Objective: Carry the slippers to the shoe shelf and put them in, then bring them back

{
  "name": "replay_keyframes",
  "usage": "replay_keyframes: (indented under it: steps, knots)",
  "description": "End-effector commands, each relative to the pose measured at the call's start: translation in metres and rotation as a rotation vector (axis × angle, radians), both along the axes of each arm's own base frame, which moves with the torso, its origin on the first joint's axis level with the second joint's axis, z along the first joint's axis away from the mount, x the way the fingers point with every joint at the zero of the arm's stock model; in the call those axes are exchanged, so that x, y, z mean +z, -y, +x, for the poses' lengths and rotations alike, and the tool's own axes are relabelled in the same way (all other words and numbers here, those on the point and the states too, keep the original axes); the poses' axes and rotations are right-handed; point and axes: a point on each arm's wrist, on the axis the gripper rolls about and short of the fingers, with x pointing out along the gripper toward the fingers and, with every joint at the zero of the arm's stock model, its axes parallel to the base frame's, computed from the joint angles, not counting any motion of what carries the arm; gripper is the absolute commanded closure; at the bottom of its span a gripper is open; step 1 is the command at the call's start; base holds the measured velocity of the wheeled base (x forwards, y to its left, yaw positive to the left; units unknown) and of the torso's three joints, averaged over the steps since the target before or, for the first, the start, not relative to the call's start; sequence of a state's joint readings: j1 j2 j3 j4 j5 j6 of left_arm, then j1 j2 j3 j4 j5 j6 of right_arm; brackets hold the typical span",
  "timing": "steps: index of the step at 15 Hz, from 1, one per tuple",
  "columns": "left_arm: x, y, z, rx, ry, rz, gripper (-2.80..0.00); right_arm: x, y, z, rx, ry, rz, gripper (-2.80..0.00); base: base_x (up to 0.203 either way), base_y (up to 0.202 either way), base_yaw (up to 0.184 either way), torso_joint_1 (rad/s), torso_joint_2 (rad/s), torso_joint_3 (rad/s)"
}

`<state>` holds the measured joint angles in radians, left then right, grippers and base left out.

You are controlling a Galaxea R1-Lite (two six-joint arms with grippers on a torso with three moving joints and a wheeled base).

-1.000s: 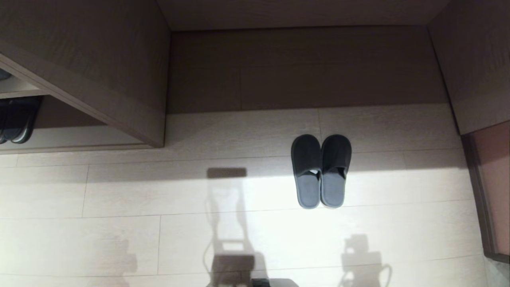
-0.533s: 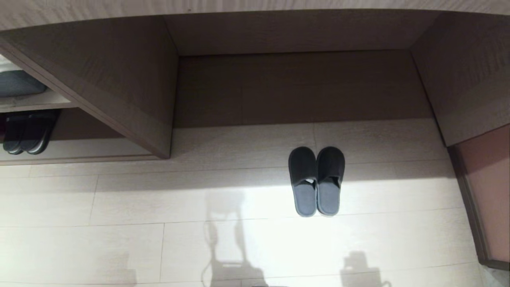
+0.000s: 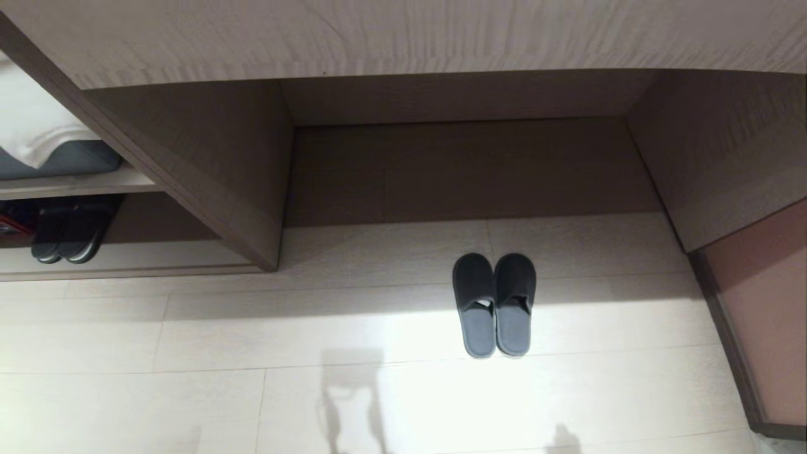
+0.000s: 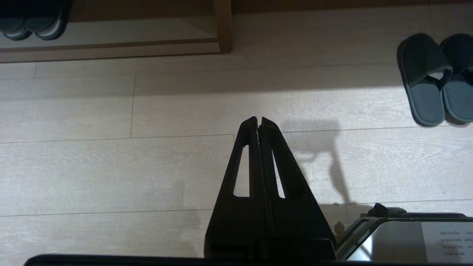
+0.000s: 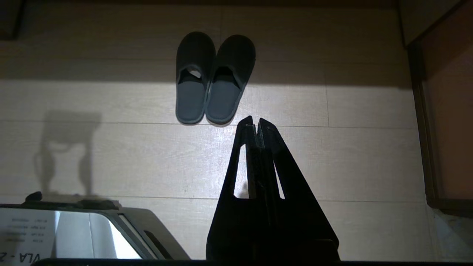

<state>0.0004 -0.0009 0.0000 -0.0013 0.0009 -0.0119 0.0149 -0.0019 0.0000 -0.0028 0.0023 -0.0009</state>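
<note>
The slippers [image 3: 493,306], a dark grey pair, lie side by side on the pale floor with their toes toward the cabinet recess. They also show in the left wrist view, slippers [image 4: 432,79], and in the right wrist view, slippers [image 5: 212,77]. The shoe shelf [image 3: 157,258] is the low compartment at the left, with a pale base plank [image 4: 129,35]. My left gripper [image 4: 258,119] hangs shut and empty over bare floor, well left of the slippers. My right gripper [image 5: 255,120] is shut and empty, short of the slippers' heels. Neither gripper shows in the head view.
A darker pair [image 3: 66,236] sits at the shelf's left end, with folded grey and white cloth [image 3: 50,151] on the board above. A slanted divider panel [image 3: 252,208] separates the shelf from the wide floor-level recess [image 3: 466,170]. A reddish panel [image 3: 763,302] bounds the right. My base [image 4: 406,236] is below.
The whole head view has shifted: the scene slid down and shrank, and the cabinet's pale top board came into view. The slippers keep their place on the floor.
</note>
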Motion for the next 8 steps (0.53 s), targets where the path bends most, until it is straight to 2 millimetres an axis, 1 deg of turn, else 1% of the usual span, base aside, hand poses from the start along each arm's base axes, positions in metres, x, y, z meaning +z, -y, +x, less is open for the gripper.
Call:
replay_keyframes:
  steps: [1,8]
  knots:
    - [0.0,0.0,0.0001,0.002,-0.001,0.0,0.0,-0.0003,0.0,0.0003,0.001,-0.002,-0.001,0.0,0.0,0.0,0.0,0.0,0.0,0.19]
    - [0.0,0.0,0.0001,0.002,-0.001,0.0,0.0,-0.0002,0.0,0.0003,0.001,-0.002,-0.001,0.0,0.0,0.0,0.0,0.004,0.0,0.203]
